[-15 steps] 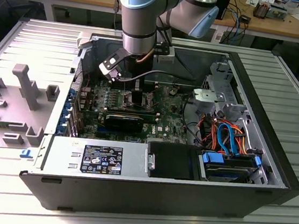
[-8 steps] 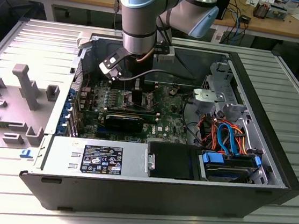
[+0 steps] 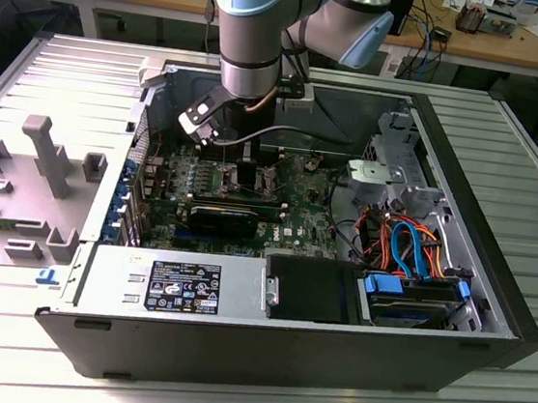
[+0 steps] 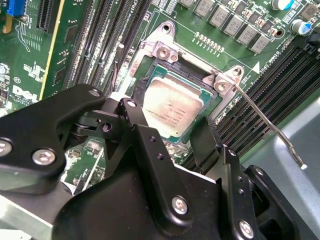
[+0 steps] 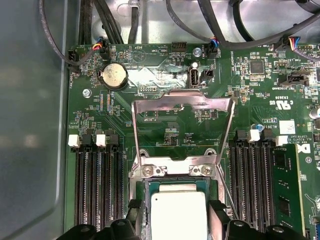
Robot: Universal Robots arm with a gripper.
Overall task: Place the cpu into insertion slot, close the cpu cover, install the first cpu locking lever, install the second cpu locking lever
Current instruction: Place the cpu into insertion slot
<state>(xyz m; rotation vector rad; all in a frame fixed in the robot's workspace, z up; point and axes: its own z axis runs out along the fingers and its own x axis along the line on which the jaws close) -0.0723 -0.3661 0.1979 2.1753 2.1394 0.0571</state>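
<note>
In the exterior view I see the arm reaching straight down into the open computer case (image 3: 232, 358), which lies on its side on a slatted metal table (image 3: 534, 183). The gripper (image 3: 243, 172) hangs over the middle of the green board (image 3: 292, 214). The case walls ring it. A bundle of coloured cables (image 3: 410, 247) lies towards the exterior view's right, and a silver box with a white-printed black label (image 3: 186, 287) sits along the near wall. The room above the board is open.

In the second wrist view the gripper (image 4: 167, 125) straddles the cpu (image 4: 172, 105), which lies flat in the insertion slot (image 4: 146, 75), its edges in line with the slot's rim. I cannot tell whether the claw is clamping the chip or is loose of it. Faint print marks the chip's top. A thin locking lever (image 4: 270, 125) juts out from a corner of the slot over the long black memory slots (image 4: 285, 70).

In the first wrist view the cpu (image 5: 178, 212) sits in the insertion slot (image 5: 175, 186) with the gripper (image 5: 176, 222) over it. The cpu cover (image 5: 165, 104) stands swung open beyond the slot, and the board shows through its window. Memory slots (image 5: 100, 185) flank the slot closely on both sides. A coin battery (image 5: 113, 76) lies beyond the cover. Small white lettering dots the board.
</note>
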